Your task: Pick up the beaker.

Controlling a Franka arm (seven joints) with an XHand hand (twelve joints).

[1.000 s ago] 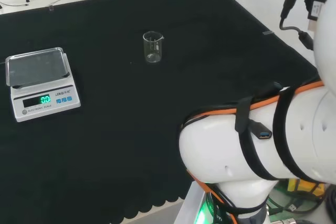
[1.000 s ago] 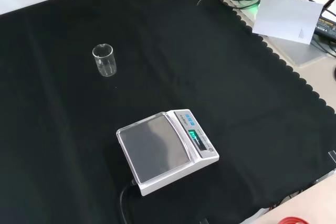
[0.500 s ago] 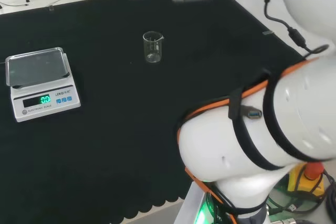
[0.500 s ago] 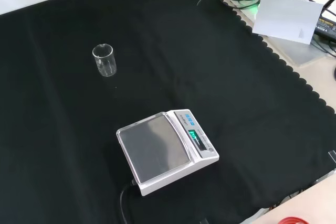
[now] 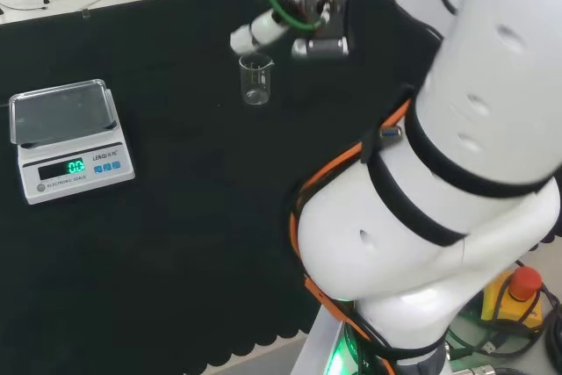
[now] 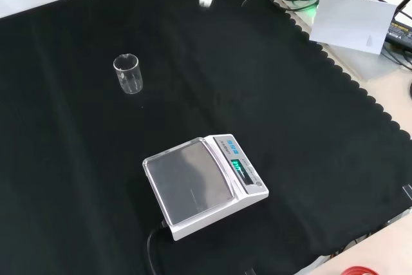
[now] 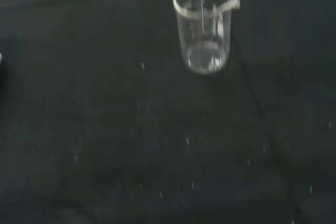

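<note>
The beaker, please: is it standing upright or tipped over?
Upright: the beaker stands on its base on the black cloth, its rim up.

A white digital scale [image 6: 201, 187] sits on the black cloth [image 6: 290, 127], its green display lit; beyond the cloth's scalloped edge lies a white sheet [image 6: 353, 22].
</note>
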